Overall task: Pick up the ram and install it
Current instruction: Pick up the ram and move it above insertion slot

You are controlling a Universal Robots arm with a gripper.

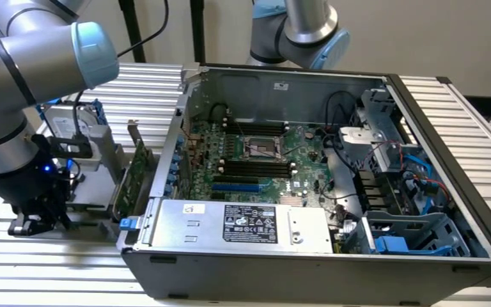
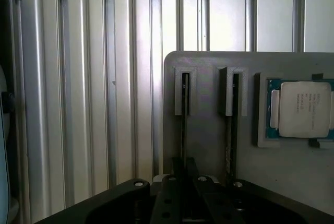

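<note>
The arm (image 1: 23, 96), smooth grey tubes with pale blue caps at the joints, bends down at the exterior view's left. Its black gripper (image 1: 36, 224) is low over a flat grey plastic tray (image 2: 209, 145) that lies on the ribbed aluminium table (image 2: 78, 104), just beside the open computer case (image 1: 314, 275).

From the wrist camera the tray looks matt and slightly grainy, with rounded corners and two narrow parallel slots framed by raised square lips. The ram (image 2: 184, 125) stands on edge in the slot farther from the processor (image 2: 302, 109), showing as one thin dark line. A second stick (image 2: 231, 140) stands the same way in the neighbouring slot. The processor, a square with a dull metal lid on a blue-green board, lies flat in its own pocket of the tray.

The gripper's fingers are drawn in almost fully, and their black blocky tips meet on the line of the ram's upper edge, pinching that thin board between them.

Inside the steel case the green motherboard (image 1: 254, 153) lies flat with long black memory slots side by side. The boxy silver power supply (image 1: 237, 224) sits along the near wall. A taller green expansion card (image 1: 135, 176) stands upright between tray and case.
</note>
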